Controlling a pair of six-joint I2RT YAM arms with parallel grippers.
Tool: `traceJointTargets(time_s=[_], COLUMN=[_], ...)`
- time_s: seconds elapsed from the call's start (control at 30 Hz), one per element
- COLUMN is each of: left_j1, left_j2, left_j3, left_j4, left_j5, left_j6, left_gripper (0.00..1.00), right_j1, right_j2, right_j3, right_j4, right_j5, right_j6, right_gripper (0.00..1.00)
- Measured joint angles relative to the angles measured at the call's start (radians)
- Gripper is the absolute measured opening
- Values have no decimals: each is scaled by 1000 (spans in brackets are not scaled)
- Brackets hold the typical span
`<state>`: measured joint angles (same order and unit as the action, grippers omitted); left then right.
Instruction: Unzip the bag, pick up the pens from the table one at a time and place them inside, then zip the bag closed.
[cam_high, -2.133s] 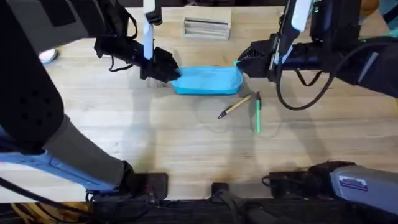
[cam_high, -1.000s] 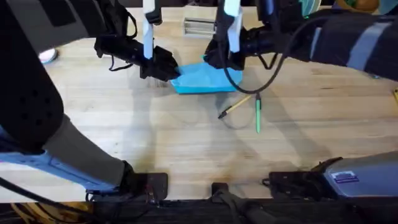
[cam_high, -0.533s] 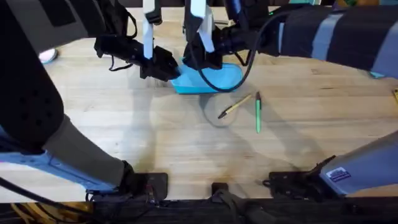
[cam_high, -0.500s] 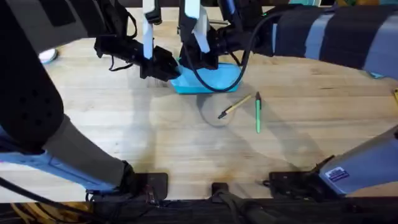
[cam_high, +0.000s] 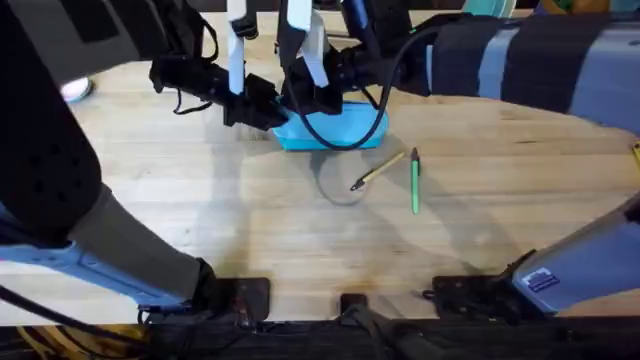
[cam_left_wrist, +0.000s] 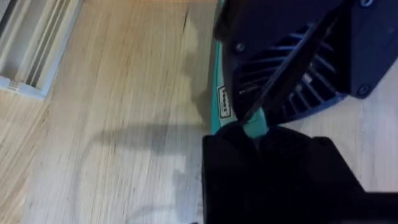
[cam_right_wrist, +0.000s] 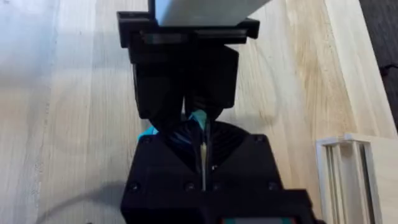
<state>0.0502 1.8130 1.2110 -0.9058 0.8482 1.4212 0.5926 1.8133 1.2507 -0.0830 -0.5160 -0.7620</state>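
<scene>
The light blue bag (cam_high: 352, 128) lies at the back middle of the table (cam_high: 250, 220). My left gripper (cam_high: 270, 112) is shut on the bag's left end, and a sliver of teal fabric (cam_left_wrist: 250, 129) shows above its fingers. My right gripper (cam_high: 303, 104) sits right beside it over the bag's left part, fingers pressed together on the zipper line, with a bit of teal (cam_right_wrist: 198, 118) between the two grippers. The tan pen (cam_high: 378, 170) and the green pen (cam_high: 415, 182) lie on the wood just in front of the bag's right end.
A white rectangular box (cam_left_wrist: 25, 50) stands behind the bag, also seen as the box (cam_right_wrist: 348, 168) in the right wrist view. A small white object (cam_high: 75, 90) lies at the far left. The right arm stretches across the back of the table.
My right gripper has travelled leftward along the top of the bag, from its right end to close beside the left gripper. The left gripper and both pens have stayed put.
</scene>
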Motion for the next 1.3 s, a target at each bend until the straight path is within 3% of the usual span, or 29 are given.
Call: traceJointTargets(time_s=[0.2,0.23,0.33,0.37,0.67,1.17,1.23,1.3], left_j1=[0,0,0,0,0,-1,-1,-1], left_j2=[0,0,0,0,0,0,0,0], left_j3=[0,0,0,0,0,0,0,0], left_j4=[1,1,-2,-3,-2,-3,-3,-2], left_j5=[3,3,3,3,3,3,3,6], left_j6=[0,0,0,0,0,0,0,1], left_gripper=[42,42,42,42,42,43,98,282], right_j1=[-26,-31,-46,-61,-64,-215,-223,-226], right_j2=[0,0,0,0,0,-171,-171,-171], right_j3=[0,0,9,23,24,28,28,29], right_j4=[-1,-1,1,-5,-28,-281,-323,-369], right_j5=[-18,-24,-27,-29,-7,30,31,37], right_j6=[9,20,43,60,72,159,173,182], right_gripper=[39,117,495,990,996,995,995,996])
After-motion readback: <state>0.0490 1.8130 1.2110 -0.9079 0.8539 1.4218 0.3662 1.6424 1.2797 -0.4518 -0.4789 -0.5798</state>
